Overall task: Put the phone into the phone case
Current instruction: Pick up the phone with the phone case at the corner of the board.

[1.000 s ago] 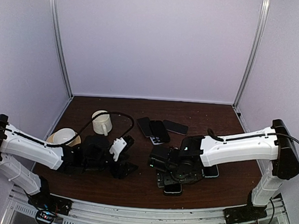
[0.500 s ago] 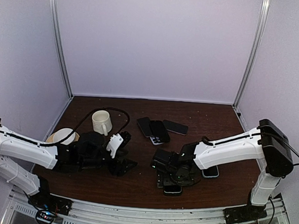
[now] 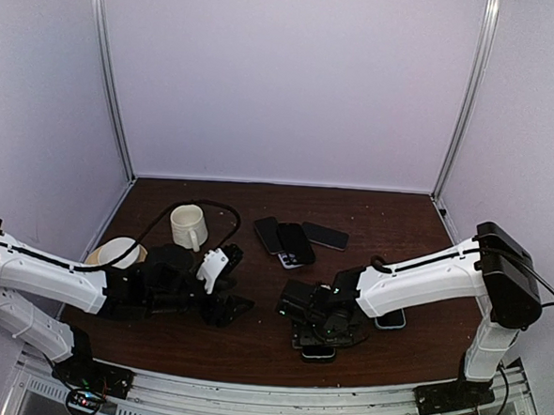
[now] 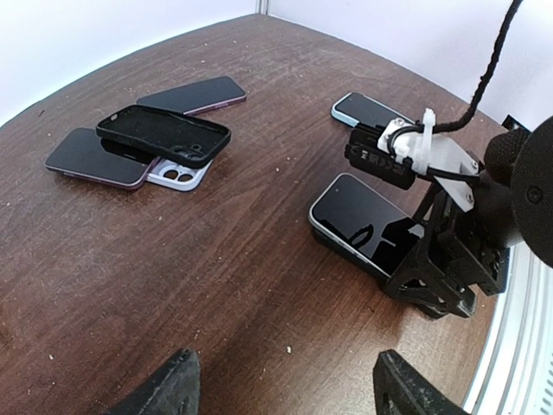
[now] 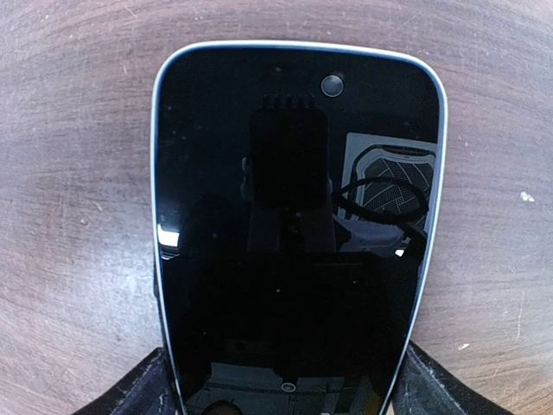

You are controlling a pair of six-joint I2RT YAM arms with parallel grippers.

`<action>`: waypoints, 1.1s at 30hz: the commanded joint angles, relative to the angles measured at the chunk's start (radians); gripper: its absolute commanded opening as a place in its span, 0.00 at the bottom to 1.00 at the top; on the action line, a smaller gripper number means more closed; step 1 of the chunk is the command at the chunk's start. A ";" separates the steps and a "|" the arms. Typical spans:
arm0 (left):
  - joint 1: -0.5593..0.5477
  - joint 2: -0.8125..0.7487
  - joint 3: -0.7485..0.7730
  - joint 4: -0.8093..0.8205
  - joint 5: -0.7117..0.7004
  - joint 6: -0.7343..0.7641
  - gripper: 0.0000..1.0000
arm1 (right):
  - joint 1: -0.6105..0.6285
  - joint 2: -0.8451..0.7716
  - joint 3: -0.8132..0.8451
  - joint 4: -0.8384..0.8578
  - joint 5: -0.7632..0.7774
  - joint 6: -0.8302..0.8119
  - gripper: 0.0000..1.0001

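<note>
A phone with a black screen and silver rim point(image 5: 294, 216) lies face up on the brown table, and it also shows in the left wrist view point(image 4: 359, 220) and the top view point(image 3: 317, 351). My right gripper point(image 5: 289, 385) straddles its near end, with a finger against each long side. A dark layer shows under the phone in the left wrist view; I cannot tell what it is. A black phone case point(image 4: 164, 134) lies open side down on two other phones at the back point(image 3: 295, 242). My left gripper point(image 4: 289, 393) is open and empty, low over bare table left of the phone.
A white mug point(image 3: 189, 226) and a bowl point(image 3: 119, 251) stand at the left. A dark phone point(image 3: 324, 235) lies at the back centre. A light blue phone point(image 3: 390, 318) lies under the right arm. A black cable loops over the left arm.
The right arm has lowered and drawn slightly toward the near edge with its gripper over the phone. The left gripper has pulled back a little to the left.
</note>
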 commanded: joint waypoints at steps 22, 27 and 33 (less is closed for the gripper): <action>0.006 0.043 0.057 0.042 0.130 -0.078 0.74 | 0.076 -0.157 -0.003 0.058 0.230 -0.190 0.16; 0.006 -0.043 0.037 0.156 0.170 -0.171 0.85 | 0.160 -0.281 -0.019 0.209 0.457 -0.364 0.13; 0.006 -0.095 -0.043 0.430 0.134 -0.314 0.95 | 0.236 -0.358 -0.076 0.526 0.631 -0.676 0.13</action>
